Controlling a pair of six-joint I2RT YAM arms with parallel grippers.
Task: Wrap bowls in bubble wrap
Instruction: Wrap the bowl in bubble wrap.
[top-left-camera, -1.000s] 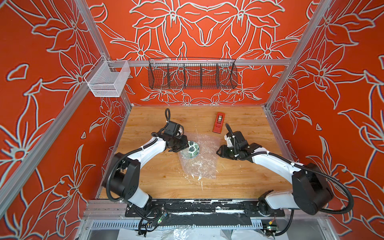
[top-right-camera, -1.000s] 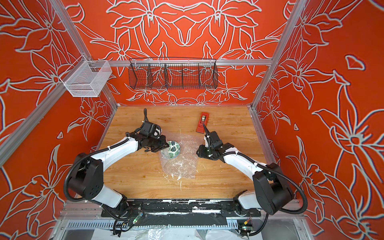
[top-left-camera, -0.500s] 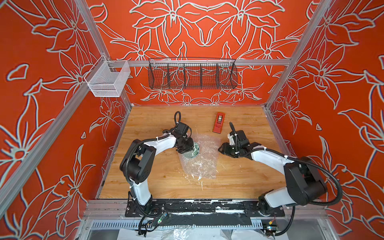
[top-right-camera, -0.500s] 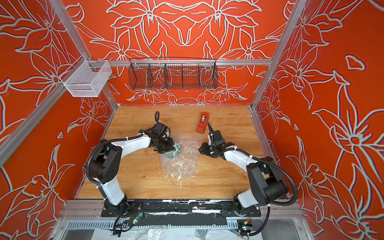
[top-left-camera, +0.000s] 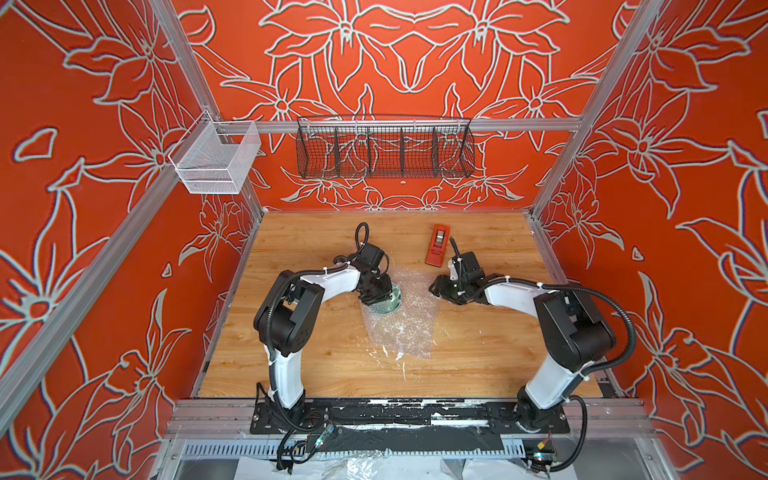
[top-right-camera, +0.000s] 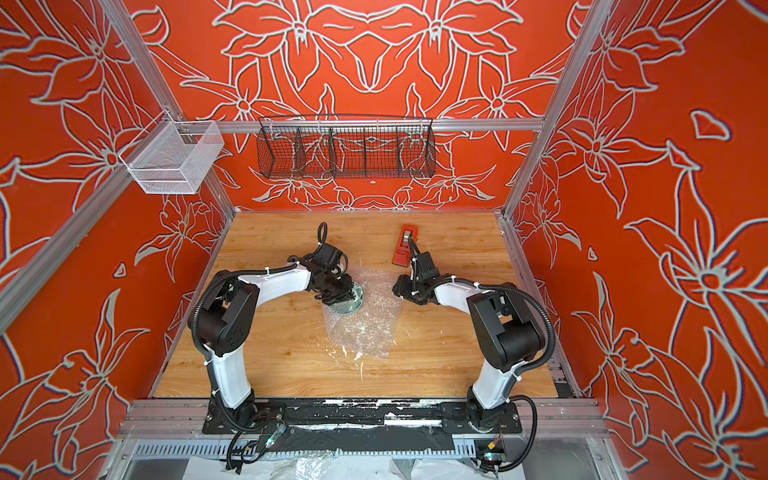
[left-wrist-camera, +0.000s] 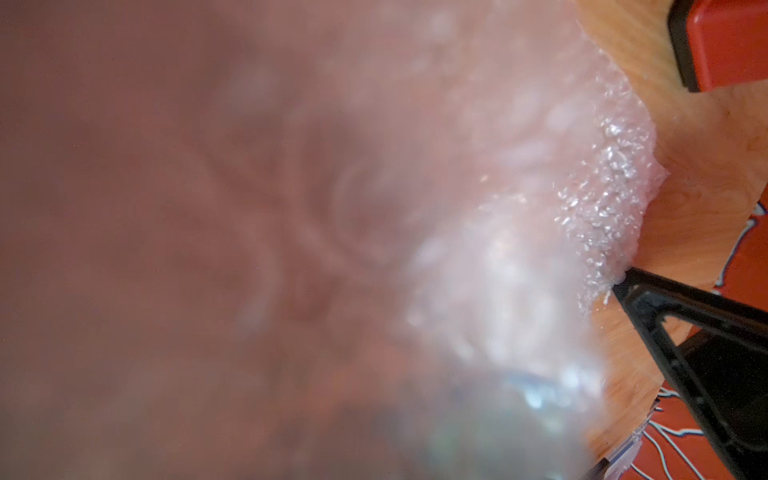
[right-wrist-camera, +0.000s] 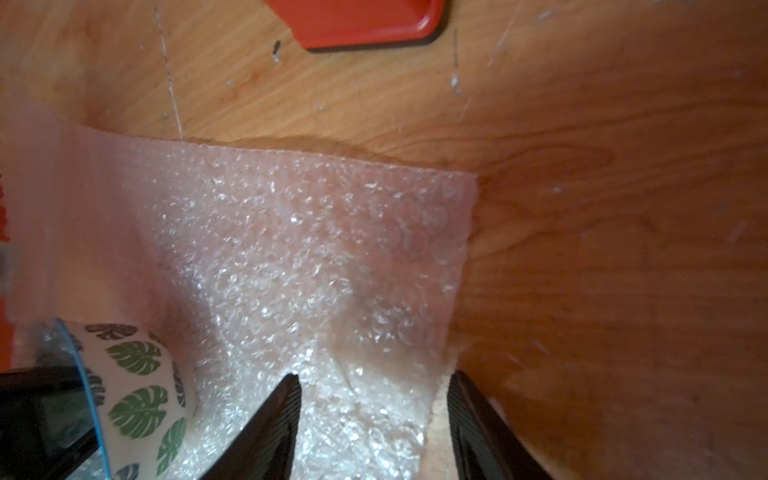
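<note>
The bowl (top-left-camera: 387, 302) (top-right-camera: 352, 302), white with green leaves, lies tipped on its side at the far left corner of the bubble wrap (top-left-camera: 405, 328) (top-right-camera: 368, 328). My left gripper (top-left-camera: 376, 291) (top-right-camera: 338, 291) sits right on the bowl, shut on its rim. Blurred bubble wrap (left-wrist-camera: 602, 187) fills most of the left wrist view, so its jaws are hidden there. In the right wrist view the bowl (right-wrist-camera: 137, 374) shows beside the bubble wrap (right-wrist-camera: 311, 249). My right gripper (right-wrist-camera: 374, 376) (top-left-camera: 436, 286) is open at the sheet's right edge, which lies between its fingers.
A red tape dispenser (top-left-camera: 437, 245) (top-right-camera: 405, 247) (right-wrist-camera: 365, 20) lies on the wooden table (top-left-camera: 316, 357) just behind my right gripper. On the back wall hangs a black wire basket (top-left-camera: 384, 147) and on the left wall a white wire basket (top-left-camera: 216, 162).
My left arm has swung in and its gripper now sits over the bowl, which has tipped further onto the wrap. My right gripper's jaws have spread wider at the sheet's edge.
</note>
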